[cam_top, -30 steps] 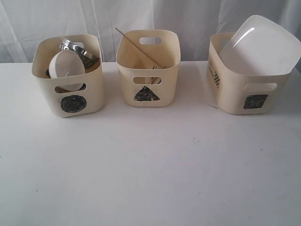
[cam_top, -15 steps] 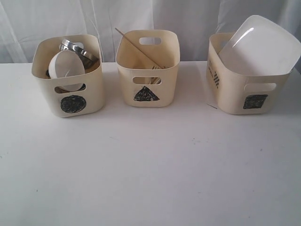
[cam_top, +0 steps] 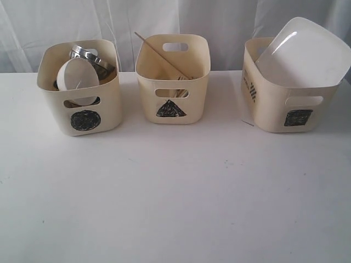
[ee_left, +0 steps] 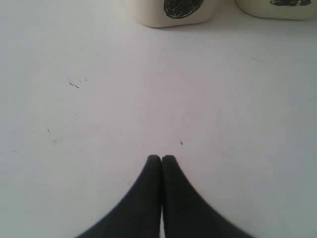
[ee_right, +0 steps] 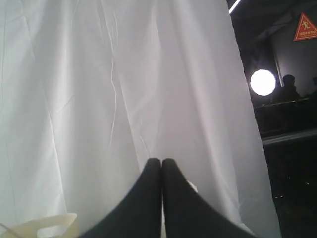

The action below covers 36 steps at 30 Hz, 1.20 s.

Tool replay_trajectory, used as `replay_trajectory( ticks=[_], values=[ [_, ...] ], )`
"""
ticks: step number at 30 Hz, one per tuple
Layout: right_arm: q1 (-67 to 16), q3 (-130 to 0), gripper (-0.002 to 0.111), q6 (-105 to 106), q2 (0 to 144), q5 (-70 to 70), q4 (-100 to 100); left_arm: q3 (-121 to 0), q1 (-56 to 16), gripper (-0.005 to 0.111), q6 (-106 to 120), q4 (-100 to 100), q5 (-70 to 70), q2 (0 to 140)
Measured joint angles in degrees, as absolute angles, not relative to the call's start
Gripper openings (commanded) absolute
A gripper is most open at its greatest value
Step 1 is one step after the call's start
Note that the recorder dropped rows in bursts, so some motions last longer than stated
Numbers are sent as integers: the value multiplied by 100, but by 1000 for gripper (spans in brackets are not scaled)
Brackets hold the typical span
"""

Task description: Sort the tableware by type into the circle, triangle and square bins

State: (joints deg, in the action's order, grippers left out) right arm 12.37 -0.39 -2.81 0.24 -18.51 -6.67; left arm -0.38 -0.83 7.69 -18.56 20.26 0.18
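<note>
Three cream bins stand in a row at the back of the white table. The circle bin (cam_top: 105,104) on the left holds a small white bowl (cam_top: 77,74) and steel ware (cam_top: 86,53). In the triangle bin (cam_top: 198,90), wooden chopsticks (cam_top: 159,53) lean out beside a fork (cam_top: 181,82). A large white plate (cam_top: 304,53) leans in the square bin (cam_top: 269,107). Neither arm shows in the exterior view. My left gripper (ee_left: 161,158) is shut and empty over bare table, facing the circle bin (ee_left: 148,15). My right gripper (ee_right: 161,161) is shut and empty, facing the curtain.
A white curtain (cam_top: 219,22) hangs behind the bins. The white table (cam_top: 175,192) stretches in front of them. In the right wrist view a bin rim (ee_right: 49,225) shows low at one corner, and a dark room with a lamp (ee_right: 263,82) lies past the curtain's edge.
</note>
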Motion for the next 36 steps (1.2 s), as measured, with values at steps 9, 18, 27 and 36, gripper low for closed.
replay_trajectory(
  ticks=[9,18,27,36],
  values=[
    [683,-11,0,-296,12,1675,0,-38,-83,0,769,-1856,2026,18],
    [673,-11,0,-232,12,1888,117,-38,-83,0,769,-1856,2026,18],
    [568,-11,0,-564,12,1888,1076,-38,-83,0,769,-1856,2026,18],
    [568,-11,0,-794,12,1882,1130,-38,-83,0,769,-1856,2026,18]
  ],
)
